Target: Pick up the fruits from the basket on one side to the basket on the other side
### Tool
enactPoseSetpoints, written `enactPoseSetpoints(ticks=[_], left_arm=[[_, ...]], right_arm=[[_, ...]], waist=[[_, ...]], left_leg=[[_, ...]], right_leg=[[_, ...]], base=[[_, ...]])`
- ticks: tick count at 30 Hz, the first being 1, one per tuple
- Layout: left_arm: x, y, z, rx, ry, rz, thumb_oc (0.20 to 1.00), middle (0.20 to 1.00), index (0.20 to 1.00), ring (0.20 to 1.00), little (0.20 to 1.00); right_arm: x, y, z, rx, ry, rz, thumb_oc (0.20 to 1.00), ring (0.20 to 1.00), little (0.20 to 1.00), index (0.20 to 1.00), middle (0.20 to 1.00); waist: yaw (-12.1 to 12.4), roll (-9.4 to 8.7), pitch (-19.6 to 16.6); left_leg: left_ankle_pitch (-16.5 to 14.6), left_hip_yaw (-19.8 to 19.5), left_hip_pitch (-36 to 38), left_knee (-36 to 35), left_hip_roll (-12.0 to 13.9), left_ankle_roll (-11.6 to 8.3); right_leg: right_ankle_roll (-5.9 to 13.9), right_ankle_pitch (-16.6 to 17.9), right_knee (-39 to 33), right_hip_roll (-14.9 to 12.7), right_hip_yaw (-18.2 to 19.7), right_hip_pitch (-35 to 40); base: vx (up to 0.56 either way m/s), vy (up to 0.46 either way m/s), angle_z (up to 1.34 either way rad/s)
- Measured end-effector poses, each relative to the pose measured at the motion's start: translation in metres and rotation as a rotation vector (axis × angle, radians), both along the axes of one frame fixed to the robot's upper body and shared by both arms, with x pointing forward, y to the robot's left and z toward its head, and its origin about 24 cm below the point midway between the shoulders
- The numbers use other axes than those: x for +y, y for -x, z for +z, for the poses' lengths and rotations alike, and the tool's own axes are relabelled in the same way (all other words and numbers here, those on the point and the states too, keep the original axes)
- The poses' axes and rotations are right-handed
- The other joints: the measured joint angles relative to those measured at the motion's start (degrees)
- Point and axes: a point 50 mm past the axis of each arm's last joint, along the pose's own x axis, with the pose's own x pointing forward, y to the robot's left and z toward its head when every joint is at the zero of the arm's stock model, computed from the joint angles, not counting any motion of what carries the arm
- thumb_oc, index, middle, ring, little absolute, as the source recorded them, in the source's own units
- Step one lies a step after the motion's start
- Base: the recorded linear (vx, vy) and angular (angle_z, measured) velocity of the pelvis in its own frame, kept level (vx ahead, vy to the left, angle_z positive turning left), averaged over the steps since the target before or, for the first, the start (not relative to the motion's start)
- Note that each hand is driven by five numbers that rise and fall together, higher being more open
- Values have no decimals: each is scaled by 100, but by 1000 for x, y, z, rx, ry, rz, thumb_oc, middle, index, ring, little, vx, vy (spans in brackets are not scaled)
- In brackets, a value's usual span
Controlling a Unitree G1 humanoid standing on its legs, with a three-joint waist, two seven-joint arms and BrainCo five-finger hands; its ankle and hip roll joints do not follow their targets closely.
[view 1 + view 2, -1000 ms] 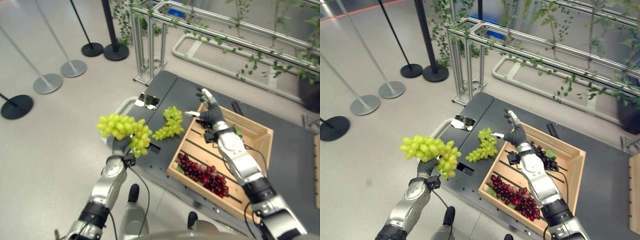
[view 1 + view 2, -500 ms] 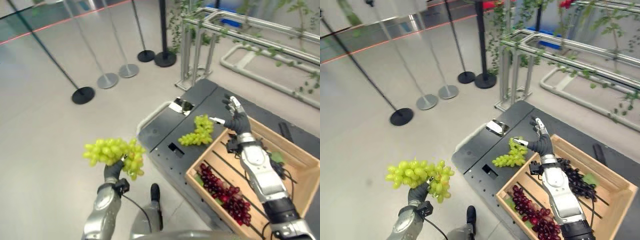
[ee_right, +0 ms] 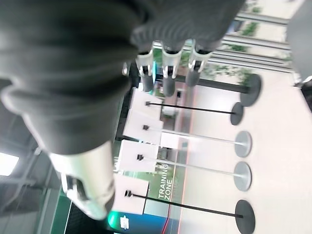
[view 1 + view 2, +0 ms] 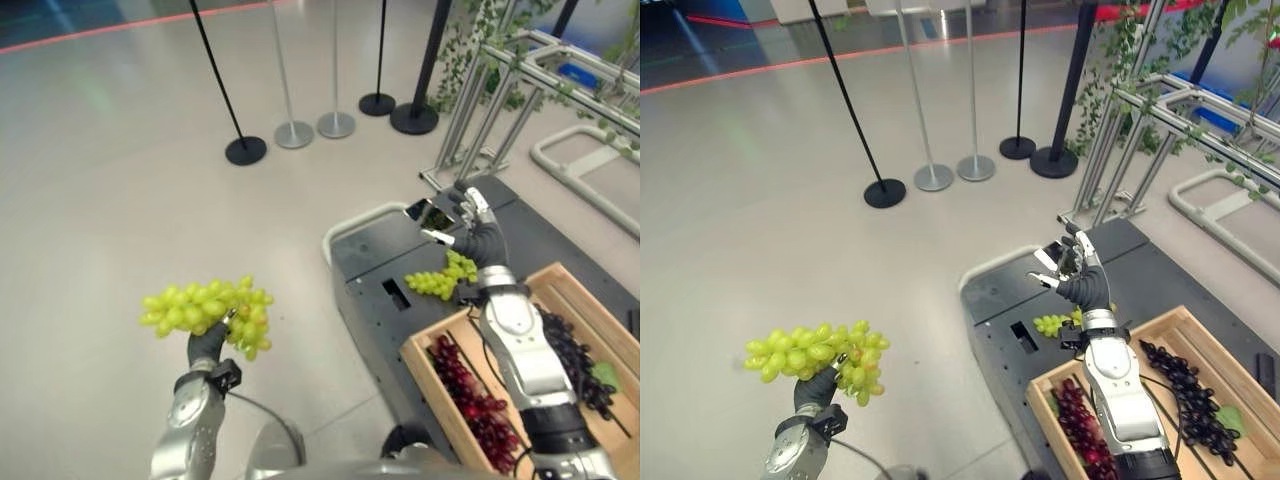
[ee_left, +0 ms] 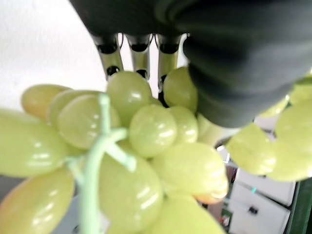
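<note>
left hand: the left hand [image 4: 207, 345] is up in the air over the pale polished floor [image 4: 120, 180], fingers curled round the underside of a big bunch of pale green grapes [image 4: 205, 313], so it's got a proper grip on it.
grapes vs fingers: in the left wrist view the green bunch [image 5: 131, 161] sits right against the fingers [image 5: 139, 48], berries pressed to the dark tips, light green stem [image 5: 92, 165] poking out toward the camera. Most of the bunch spreads sideways above the hand.
right hand: the right hand [image 4: 1072, 272] is raised above the dark grey metal platform [image 4: 375, 260], fingers straight and spread, nothing in it. Right wrist view shows the same, fingers [image 3: 168, 68] sticking out straight with just the room behind.
second green bunch: a smaller cluster of green grapes [image 4: 440, 280] lies on the platform just beside the crate's near corner, right under the right wrist.
crate: a slatted light wooden crate [image 4: 425, 362] sits on the platform with a bunch of dark red grapes [image 4: 470, 395] along its near side and a bunch of black-purple grapes [image 4: 1185, 390] further in.
background: black and silver stanchion posts with round bases [image 4: 295, 132] stand well apart from it all, plus a silver metal frame with green vines [image 4: 500, 60].
</note>
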Motion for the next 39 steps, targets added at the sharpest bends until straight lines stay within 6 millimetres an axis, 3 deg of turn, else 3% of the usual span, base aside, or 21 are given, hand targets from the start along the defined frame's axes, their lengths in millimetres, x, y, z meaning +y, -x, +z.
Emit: enactPoseSetpoints(ticks=[2, 3, 4, 5, 7, 9, 12, 13, 14, 15, 17, 19, 21, 22, 23, 24, 25, 28, 29, 33, 39], left_arm=[[-4, -4, 4, -18, -3, -17, 200, 200, 200, 200, 200], [-7, -15, 9, -34, -26, -60, 200, 200, 200, 200, 200], [-6, -15, 11, -37, -44, -66, 200, 200, 200, 200, 200], [1, -14, 12, -35, -85, -55, 200, 200, 200, 200, 200], [13, -14, 16, -32, -173, -64, 200, 200, 200, 200, 200], [19, -10, 14, -10, -224, -71, 200, 200, 200, 200, 200], [28, -8, 23, -28, -290, -79, 200, 200, 200, 200, 200], [32, -7, 25, -26, -316, -80, 200, 200, 200, 200, 200], [33, -7, 24, -21, -317, -76, 200, 200, 200, 200, 200], [28, -5, 19, -7, -292, -76, 200, 200, 200, 200, 200], [31, -2, 18, 7, -301, -73, 200, 200, 200, 200, 200], [35, -1, 18, 13, -319, -69, 200, 200, 200, 200, 200], [38, -1, 20, 18, -343, -70, 200, 200, 200, 200, 200], [38, -1, 20, 16, -342, -68, 200, 200, 200, 200, 200], [38, -2, 20, 12, -339, -63, 200, 200, 200, 200, 200], [38, -2, 20, 13, -339, -62, 200, 200, 200, 200, 200], [36, -1, 19, 18, -335, -66, 200, 200, 200, 200, 200], [31, 3, 16, 23, -308, -68, 200, 200, 200, 200, 200], [30, 6, 18, 10, -299, -52, 200, 200, 200, 200, 200], [27, 25, 5, 55, -202, -2, 200, 200, 200, 200, 200], [16, 27, -1, 62, -149, -18, 200, 200, 200, 200, 200]], right_arm=[[-13, 10, -8, 28, -7, -65, 1000, 1000, 1000, 1000, 1000], [-19, 19, -20, 72, -32, -106, 1000, 1000, 1000, 1000, 1000], [-16, 21, -27, 101, -46, -102, 1000, 1000, 1000, 1000, 1000], [-9, 20, -31, 114, -64, -74, 1000, 1000, 1000, 1000, 1000], [-2, 16, -29, 98, -88, -57, 1000, 1000, 1000, 1000, 1000], [1, 12, -29, 94, -92, -44, 1000, 1000, 1000, 1000, 1000], [5, 12, -41, 138, -129, -49, 1000, 1000, 1000, 1000, 1000], [8, 15, -49, 163, -158, -61, 1000, 1000, 1000, 1000, 1000], [9, 16, -52, 171, -169, -65, 1000, 1000, 1000, 1000, 1000], [8, 14, -53, 180, -168, -66, 1000, 1000, 1000, 1000, 1000], [10, 15, -56, 196, -169, -60, 1000, 1000, 1000, 1000, 1000], [10, 16, -58, 203, -168, -59, 1000, 1000, 1000, 1000, 1000], [11, 17, -61, 215, -177, -51, 1000, 1000, 1000, 1000, 1000], [12, 17, -62, 221, -183, -46, 1000, 1000, 1000, 1000, 1000], [12, 17, -65, 237, -190, -35, 1000, 1000, 1000, 1000, 1000], [14, 17, -66, 240, -194, -26, 1000, 1000, 1000, 1000, 1000], [14, 17, -65, 234, -196, -22, 1000, 1000, 1000, 1000, 1000], [14, 13, -59, 209, -195, -6, 1000, 1000, 1000, 1000, 1000], [14, 12, -58, 207, -205, 0, 1000, 1000, 1000, 1000, 1000], [8, 10, -54, 202, -175, 4, 1000, 1000, 1000, 1000, 1000], [-9, 14, -52, 218, -102, -27, 1000, 1000, 1000, 1000, 1000]], waist=[[-88, 100, -140], [-103, -69, -143], [-101, -115, -172], [29, -85, -179], [87, -193, -190], [96, -265, -198], [103, -751, -155], [107, -1036, -207], [77, -1124, -180], [91, -943, -53], [225, -944, -32], [258, -1022, -27], [249, -1015, 5], [249, -963, 20], [225, -875, 9], [234, -873, 8], [192, -904, -3], [191, -817, -47], [325, -805, -84], [557, -341, -120], [333, 45, -5]], left_leg=[[-490, 14, -26, -505, -259, 598], [-454, -51, -99, -591, -531, 943], [-392, -117, -93, -695, -664, 1034], [-322, -329, -166, -739, -672, 1172], [-149, -503, -215, -974, -894, 1333], [-77, -505, -161, -1033, -1067, 1436], [-39, -281, 28, -1132, -1388, 1496], [-50, -164, 45, -1116, -1513, 1484], [-66, -170, 70, -1087, -1579, 1465], [-119, -222, 74, -1072, -1402, 1453], [-55, -166, 108, -1096, -1311, 1427], [-129, -138, 78, -1090, -1277, 1398], [-90, -124, 53, -1087, -1115, 1458], [-67, -139, 20, -1092, -966, 1439], [23, -341, -14, -1143, -722, 1333], [120, -486, -19, -1248, -645, 1266], [291, -624, -47, -1428, -617, 1191], [638, -871, -142, -1824, -819, 1076], [841, -808, -91, -2148, -886, 1013], [1044, -819, -25, -2438, -767, 904], [1204, -867, -201, -2477, -755, 834]], right_leg=[[158, -16, 452, -329, -47, -174], [149, -42, 755, -702, -42, -240], [213, -127, 957, -843, 54, -354], [291, -333, 835, -637, 251, -504], [426, -248, 445, -598, 287, -788], [615, -112, 164, -661, 413, -924], [602, 285, 52, -1020, 500, -948], [456, 890, 17, -1036, 579, -936], [364, 1102, 119, -1073, 681, -880], [509, 1336, 276, -968, 1134, -945], [547, 1644, 156, -784, 1471, -1068], [527, 1701, 132, -723, 1533, -1099], [672, 1845, 154, -509, 1634, -1122], [902, 1603, 368, -350, 1794, -1177], [1095, 507, 1423, 287, 2403, -1450], [991, 43, 1846, 706, 2744, -1530], [724, -386, 2073, 1162, 2971, -1465], [138, -659, 968, 1218, 3131, -1016], [-415, -525, 154, 1270, 3120, -785], [-556, -19, -689, 1490, 3132, -399], [-598, 97, -944, 1413, 2671, -252]], base=[[-298, 301, 141], [-219, 225, 133], [-403, 398, 128], [-282, 321, 72], [-214, 267, 66], [-271, 284, 54], [-227, 301, 69], [-158, 268, 64], [-262, 329, 53], [-144, 147, 23], [-170, 146, -37], [-209, 94, -38], [-210, 87, -8], [-191, 86, 4], [-142, 49, 12], [-144, -1, 37], [-88, -101, 44], [-126, -225, 49], [-65, -41, -8], [-121, -33, -5], [-152, 65, 39]])
